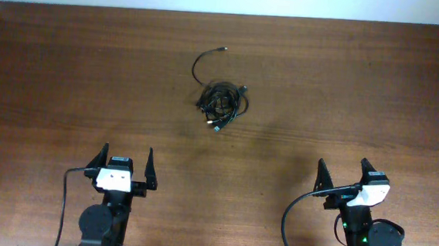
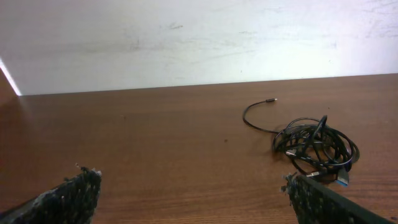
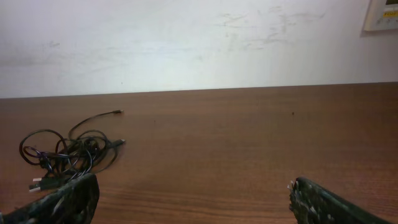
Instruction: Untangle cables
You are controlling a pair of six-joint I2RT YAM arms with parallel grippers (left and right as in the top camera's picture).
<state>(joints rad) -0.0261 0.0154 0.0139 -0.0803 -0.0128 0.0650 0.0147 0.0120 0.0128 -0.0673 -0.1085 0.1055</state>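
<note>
1. Black cables (image 1: 221, 102) are bunched in one tight knot on the brown wooden worktop (image 1: 377, 87).
2. One loose strand (image 1: 200, 62) is seen curving out of the knot on its far side and is ended by a small plug (image 1: 224, 49).
3. Light-coloured plug ends (image 1: 215, 127) are seen poking out at the knot's near edge.
4. The left pincer (image 1: 128, 151) is held well apart from the knot, to its near left, with the fingers spread wide and nothing between them.
5. The right pincer (image 1: 344, 163) is held well apart from the knot, to its near right, likewise spread wide and empty.
6. Beyond the knot, a white wall (image 2: 186, 43) is seen from both wrist views.
</note>
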